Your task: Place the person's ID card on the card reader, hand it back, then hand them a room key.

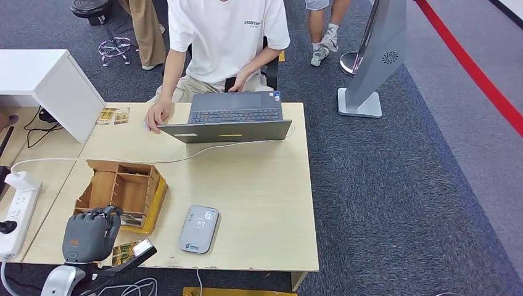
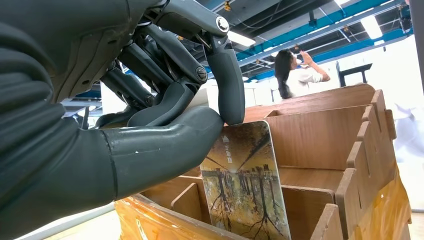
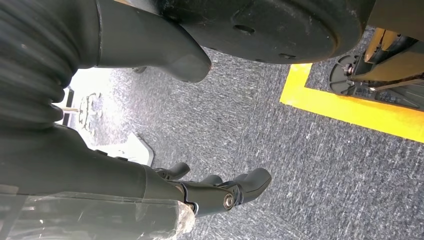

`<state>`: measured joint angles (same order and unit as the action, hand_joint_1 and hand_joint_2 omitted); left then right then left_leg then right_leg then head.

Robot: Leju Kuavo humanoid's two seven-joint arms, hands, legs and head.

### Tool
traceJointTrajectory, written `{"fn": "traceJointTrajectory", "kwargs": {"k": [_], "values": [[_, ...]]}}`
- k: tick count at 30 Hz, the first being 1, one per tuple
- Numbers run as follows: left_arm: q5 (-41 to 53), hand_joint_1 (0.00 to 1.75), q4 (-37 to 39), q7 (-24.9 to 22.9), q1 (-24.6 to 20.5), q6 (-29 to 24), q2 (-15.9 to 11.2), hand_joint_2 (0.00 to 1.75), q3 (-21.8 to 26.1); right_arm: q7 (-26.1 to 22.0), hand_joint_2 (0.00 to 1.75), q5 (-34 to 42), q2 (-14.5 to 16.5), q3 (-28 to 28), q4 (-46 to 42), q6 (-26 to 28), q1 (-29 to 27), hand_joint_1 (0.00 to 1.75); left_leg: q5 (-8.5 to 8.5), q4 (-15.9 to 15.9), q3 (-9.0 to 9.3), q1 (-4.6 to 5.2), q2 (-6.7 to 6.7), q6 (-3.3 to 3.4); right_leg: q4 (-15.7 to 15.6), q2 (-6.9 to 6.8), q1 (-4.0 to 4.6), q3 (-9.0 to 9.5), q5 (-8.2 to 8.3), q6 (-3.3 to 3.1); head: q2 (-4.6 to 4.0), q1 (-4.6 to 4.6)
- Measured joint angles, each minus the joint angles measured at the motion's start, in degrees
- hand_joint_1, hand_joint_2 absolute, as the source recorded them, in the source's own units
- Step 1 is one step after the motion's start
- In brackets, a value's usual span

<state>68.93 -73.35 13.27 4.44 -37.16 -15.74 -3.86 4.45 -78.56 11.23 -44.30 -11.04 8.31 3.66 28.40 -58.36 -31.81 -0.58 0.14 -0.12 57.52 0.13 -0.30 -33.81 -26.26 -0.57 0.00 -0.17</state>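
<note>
Fingers (image 2: 227,75) of the dark grey left hand (image 1: 90,233) curl round a glossy room key card printed with autumn trees (image 2: 245,185), thumb pressing it from below, right at the front edge of the slotted brown wooden card rack (image 1: 121,190). To that hand's right lies the rounded grey plastic card reader (image 1: 199,229) on the pale wood-grain table (image 1: 265,203). Beyond sits a grey laptop (image 1: 233,117). The right hand (image 3: 220,192) hangs over ribbed grey carpet (image 3: 300,165), fingers loosely apart, holding nothing.
</note>
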Motion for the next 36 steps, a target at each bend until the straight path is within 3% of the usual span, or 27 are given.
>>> {"fn": "traceJointTrajectory", "kwargs": {"k": [16, 22, 26, 36], "values": [[1.7, 1.75, -1.6, -1.8, 0.2, -0.9, -0.1, 1.75, -1.5, 0.2, 1.75, 0.0, 0.0, 0.0, 0.0, 0.0, 0.0, 0.0, -0.01, 0.0, 0.0, 0.0, 0.0, 0.0, 0.0, 0.0, 0.0, 0.0, 0.01, -0.01, 0.0, 0.0], [2.8, 1.75, -6.3, -2.1, 0.9, -1.7, -0.1, 1.75, -2.9, 0.4, 1.75, 0.3, 0.0, 0.0, 0.0, 0.0, 0.0, 0.0, 0.0, 0.0, -0.01, 0.0, 0.0, 0.0, 0.0, -0.01, 0.0, 0.0, 0.01, -0.01, 0.0, 0.01], [3.8, 0.0, -11.0, -2.8, 1.5, -1.3, -0.1, 1.75, -4.1, 0.6, 1.75, 0.5, 0.0, 0.0, 0.0, 0.0, 0.0, 0.0, 0.0, 0.0, -0.01, 0.01, 0.0, 0.0, 0.0, -0.01, 0.0, 0.0, 0.01, -0.01, 0.0, 0.0], [2.2, 0.0, -16.2, -3.1, 1.6, 0.0, -0.5, 1.75, -5.7, 0.6, 1.75, 0.7, 0.0, 0.0, 0.0, 0.0, 0.0, 0.0, -0.01, 0.0, 0.0, -0.01, 0.0, -0.01, 0.0, -0.01, 0.0, 0.0, 0.01, -0.01, 0.0, 0.0]]}}
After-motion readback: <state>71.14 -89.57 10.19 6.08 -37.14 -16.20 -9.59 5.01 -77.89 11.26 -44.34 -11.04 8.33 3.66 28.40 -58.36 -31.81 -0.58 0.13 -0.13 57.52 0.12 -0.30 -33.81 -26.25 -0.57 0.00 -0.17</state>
